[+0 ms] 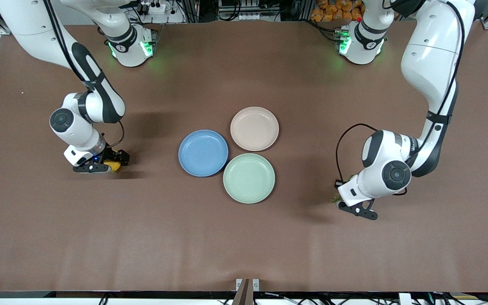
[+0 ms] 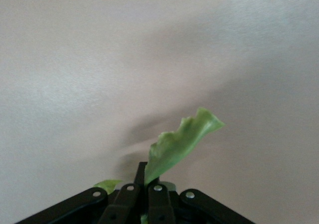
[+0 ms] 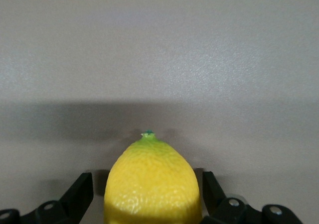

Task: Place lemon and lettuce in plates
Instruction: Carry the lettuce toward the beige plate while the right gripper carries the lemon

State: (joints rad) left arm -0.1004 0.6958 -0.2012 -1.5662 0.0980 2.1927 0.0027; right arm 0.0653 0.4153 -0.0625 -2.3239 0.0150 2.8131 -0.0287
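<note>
The yellow lemon lies on the brown table toward the right arm's end. My right gripper is down around it, open. In the right wrist view the lemon sits between the fingers with a gap on each side. My left gripper is low over the table toward the left arm's end, shut on the lettuce, which is mostly hidden under the hand. In the left wrist view the green ruffled lettuce sticks out from the shut gripper. The blue plate and the beige-pink plate are empty mid-table.
A pale mint-green plate, empty, touches the other two and lies nearer the front camera. The brown table mat runs wide around the plates. The arm bases stand along the table's top edge.
</note>
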